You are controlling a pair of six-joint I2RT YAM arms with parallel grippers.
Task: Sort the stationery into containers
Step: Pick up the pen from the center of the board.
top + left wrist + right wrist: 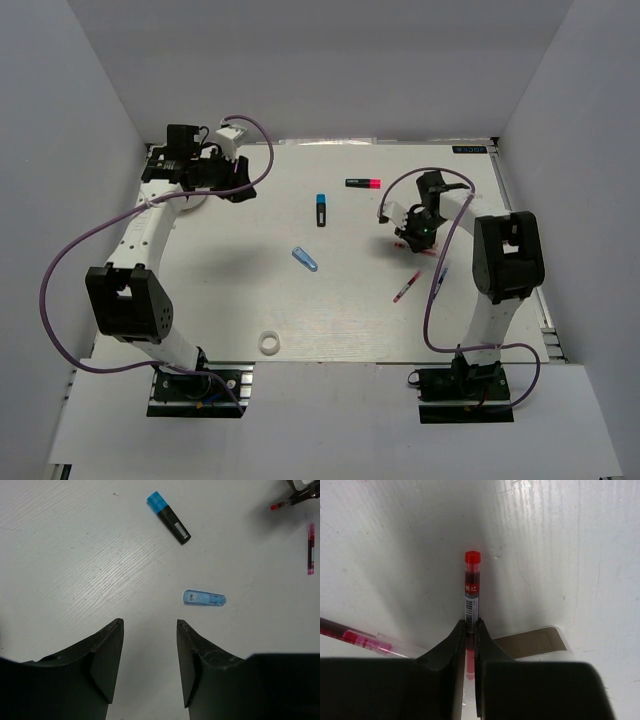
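Top view: left gripper (232, 186) at far left of bench (340, 320), hanging over bare bench right of the tub (193, 205), which the arm mostly hides; spread of the fingers not readable here. Blue marker (321, 209) mid-bench, pink marker (363, 183) beyond it, blue tube (305, 259) nearer centre, tape ring (268, 343) at near edge. Right gripper (408, 238) low on the bench at right; loose pen (406, 287) just nearer the base.

Left wrist: left gripper (149, 630) released, fingers wide apart, nothing between. Blue marker (168, 517) and blue tube (204, 598) lie ahead, apart from each other; loose pen (311, 549) at right edge.

Right wrist: right gripper (471, 627) clenched on the red pen (472, 587), gripping its lower barrel, cap end pointing away and lying against the bench. Clear-barrelled pen (355, 636) at lower left, partly behind a finger.
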